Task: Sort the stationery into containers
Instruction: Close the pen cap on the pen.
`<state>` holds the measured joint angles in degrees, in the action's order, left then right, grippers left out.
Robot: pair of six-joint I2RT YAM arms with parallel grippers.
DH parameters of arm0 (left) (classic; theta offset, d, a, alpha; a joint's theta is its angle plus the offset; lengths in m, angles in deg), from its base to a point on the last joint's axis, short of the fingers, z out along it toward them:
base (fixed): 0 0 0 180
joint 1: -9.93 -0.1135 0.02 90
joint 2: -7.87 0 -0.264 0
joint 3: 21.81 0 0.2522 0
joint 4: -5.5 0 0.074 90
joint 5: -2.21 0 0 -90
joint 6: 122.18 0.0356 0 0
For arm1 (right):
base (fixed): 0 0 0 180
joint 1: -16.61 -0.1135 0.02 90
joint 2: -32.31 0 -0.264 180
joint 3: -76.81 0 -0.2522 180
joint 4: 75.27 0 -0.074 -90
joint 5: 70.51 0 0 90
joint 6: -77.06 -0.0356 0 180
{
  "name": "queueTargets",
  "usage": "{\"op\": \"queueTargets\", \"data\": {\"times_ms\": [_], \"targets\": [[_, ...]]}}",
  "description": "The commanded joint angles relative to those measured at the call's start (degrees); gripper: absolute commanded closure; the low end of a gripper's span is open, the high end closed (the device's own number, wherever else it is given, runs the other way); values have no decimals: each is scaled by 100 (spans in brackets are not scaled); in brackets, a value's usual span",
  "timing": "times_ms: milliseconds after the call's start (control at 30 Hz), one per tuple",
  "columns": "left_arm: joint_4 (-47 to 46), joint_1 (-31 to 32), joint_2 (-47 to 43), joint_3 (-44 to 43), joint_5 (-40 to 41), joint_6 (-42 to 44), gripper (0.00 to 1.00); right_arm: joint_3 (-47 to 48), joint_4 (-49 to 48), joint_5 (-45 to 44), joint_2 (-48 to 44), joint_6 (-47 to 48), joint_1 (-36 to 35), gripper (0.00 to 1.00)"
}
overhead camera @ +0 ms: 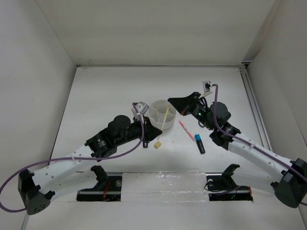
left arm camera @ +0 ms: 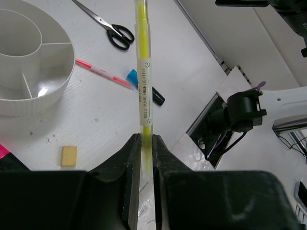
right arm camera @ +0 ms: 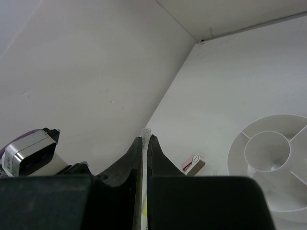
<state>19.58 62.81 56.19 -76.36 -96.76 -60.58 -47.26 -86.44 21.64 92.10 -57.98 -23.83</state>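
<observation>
On the yellow highlighter, pinched between my left fingers, the barrel print just beyond my tips runs lengthwise: "S623", then "HIGHLIGHTER". The word farther out is too blurred. Nothing else is legible.

White table: organizer, eraser, pen, marker

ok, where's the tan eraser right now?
Top view: the tan eraser lies on the table just on the near side of the white organizer, left of the blue-capped marker.
</observation>
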Motion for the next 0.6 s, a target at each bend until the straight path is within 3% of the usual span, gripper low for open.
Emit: {"op": "queueTargets", "data": {"times_ms": [0, 567], "targets": [[-155, 20, -15, -25, -96, -7, 100, 107, -390, 48, -125, -5, 46, 100], [-102, 20, -182, -25, 18, -7, 100, 54, -390, 154, -20, -5, 46, 100]]}}
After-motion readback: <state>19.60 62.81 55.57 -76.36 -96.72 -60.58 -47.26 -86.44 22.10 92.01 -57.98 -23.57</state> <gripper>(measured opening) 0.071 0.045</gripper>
